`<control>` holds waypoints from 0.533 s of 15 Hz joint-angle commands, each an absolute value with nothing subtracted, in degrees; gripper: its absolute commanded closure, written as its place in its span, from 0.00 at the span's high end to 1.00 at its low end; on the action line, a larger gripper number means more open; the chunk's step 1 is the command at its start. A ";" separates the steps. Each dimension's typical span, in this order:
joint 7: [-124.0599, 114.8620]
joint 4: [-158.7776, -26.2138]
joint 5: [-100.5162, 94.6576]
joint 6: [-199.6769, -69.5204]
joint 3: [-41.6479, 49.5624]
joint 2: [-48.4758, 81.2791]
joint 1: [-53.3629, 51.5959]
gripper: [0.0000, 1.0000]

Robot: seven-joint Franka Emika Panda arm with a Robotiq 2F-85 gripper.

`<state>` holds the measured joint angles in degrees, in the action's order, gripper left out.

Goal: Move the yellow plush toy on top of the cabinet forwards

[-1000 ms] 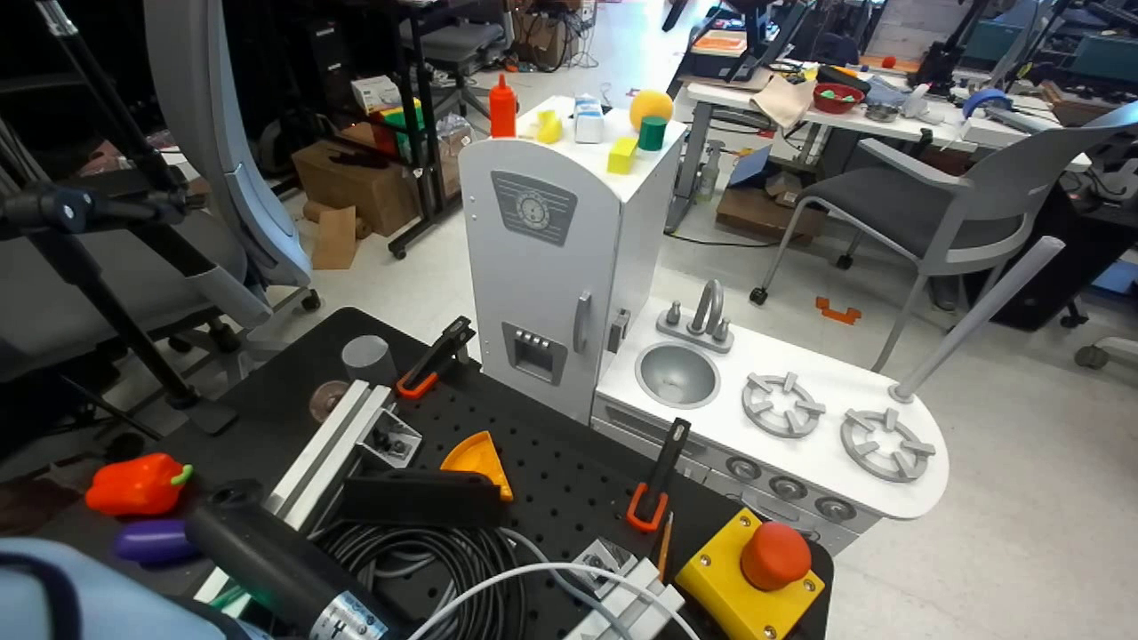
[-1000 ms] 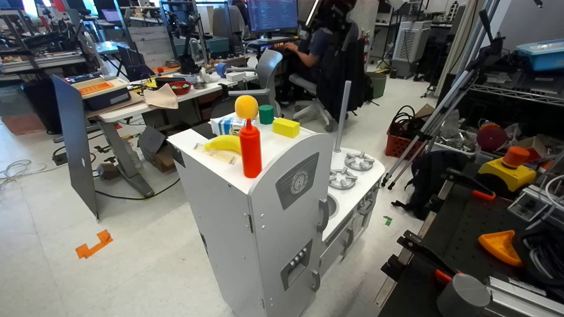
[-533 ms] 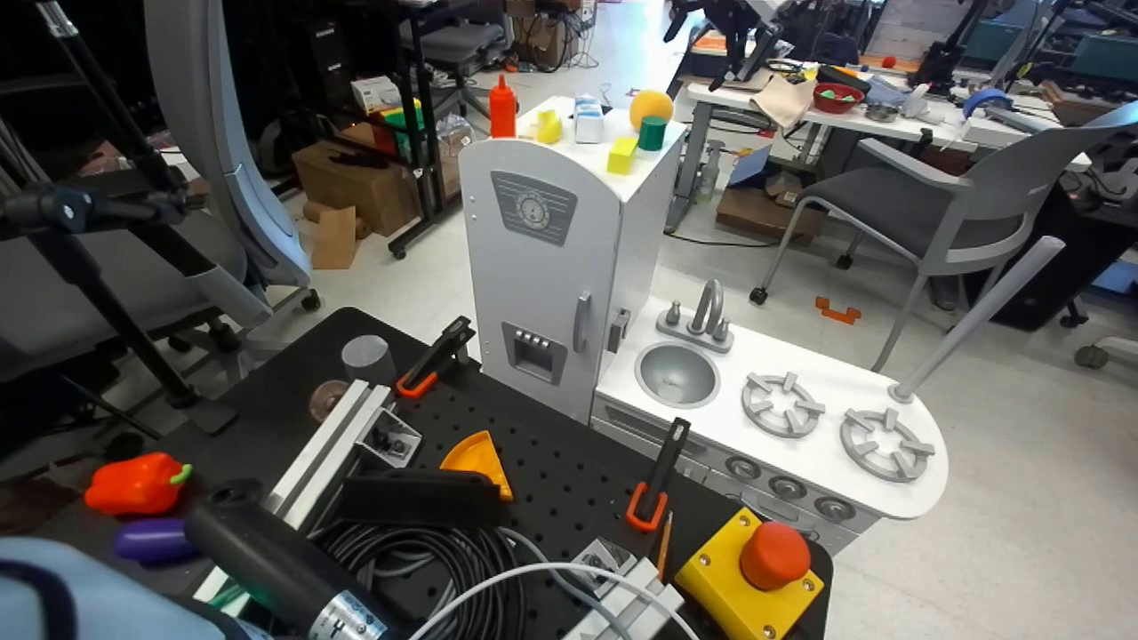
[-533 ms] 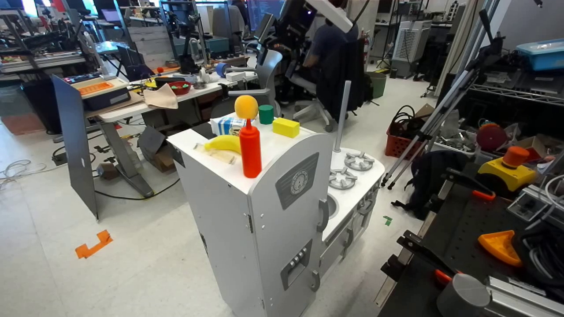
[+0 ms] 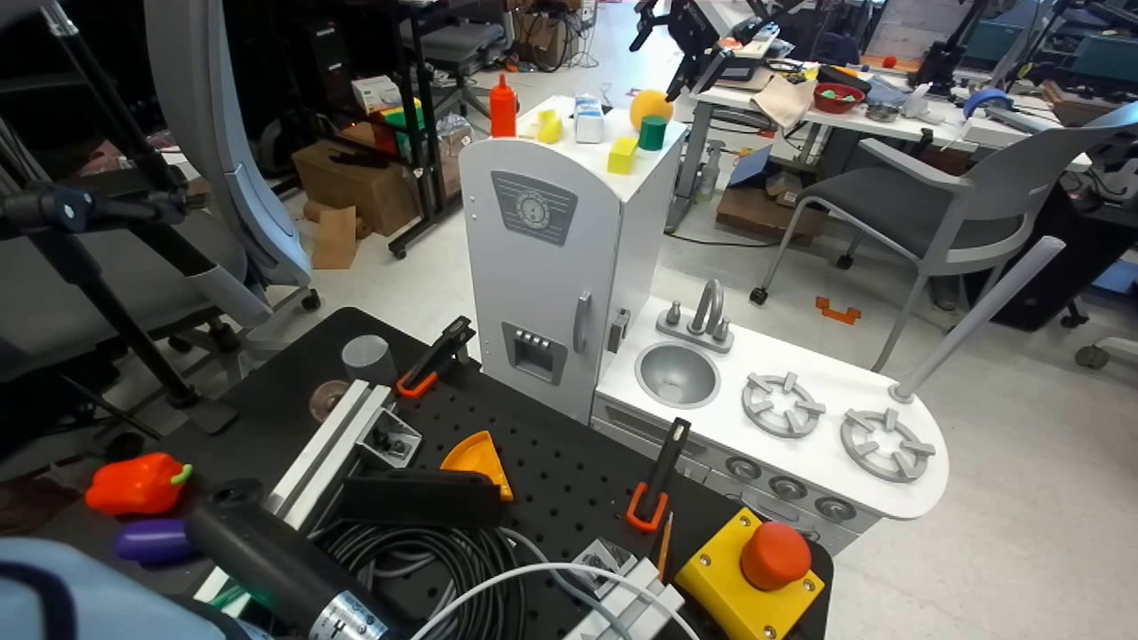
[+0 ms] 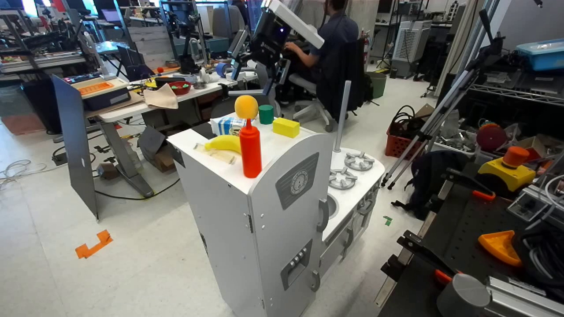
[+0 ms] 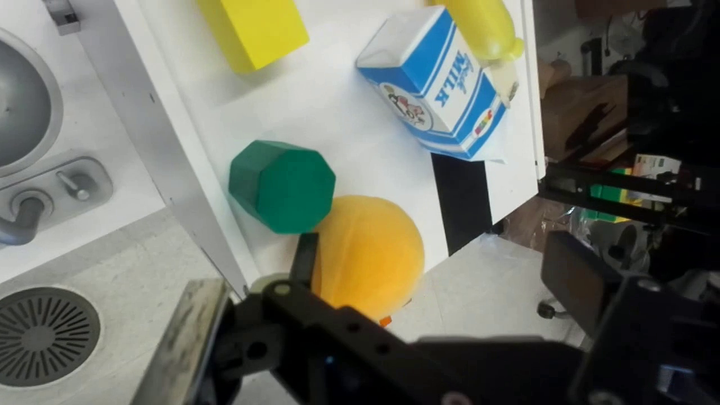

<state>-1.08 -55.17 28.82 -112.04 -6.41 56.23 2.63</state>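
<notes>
Have the gripper (image 7: 439,265) near the top of the cabinet (image 5: 544,276), with jaws spread wide. See the round yellow plush toy (image 5: 651,104) at two o'clock on that top in an exterior view, apart from the gripper. Find, in the wrist view, the green block (image 7: 295,191) just beside the toy at ten o'clock, the yellow block (image 7: 261,36) at eleven and the milk carton (image 7: 444,84) at one.

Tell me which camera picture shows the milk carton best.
The wrist view: there the milk carton is large, and the word MILK shows on its side. Both exterior views show it much smaller, its lettering too small to read. In an exterior view, the red bottle also seems to cover part of it.
</notes>
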 commanded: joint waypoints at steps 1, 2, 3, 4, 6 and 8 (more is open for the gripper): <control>-5.32 -41.68 26.86 -105.32 -8.29 64.62 3.18 1.00; -6.15 -39.22 26.54 -104.09 -8.31 66.34 3.11 1.00; -7.00 -36.83 26.16 -102.86 -8.24 67.97 3.06 1.00; -7.70 -34.77 25.80 -101.87 -8.24 69.36 3.00 1.00; -8.58 -32.47 25.01 -100.83 -8.26 71.14 2.89 1.00; -9.51 -30.10 24.25 -99.81 -8.42 72.74 2.75 1.00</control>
<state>-6.87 -37.52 26.35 -102.98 -7.00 68.33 2.62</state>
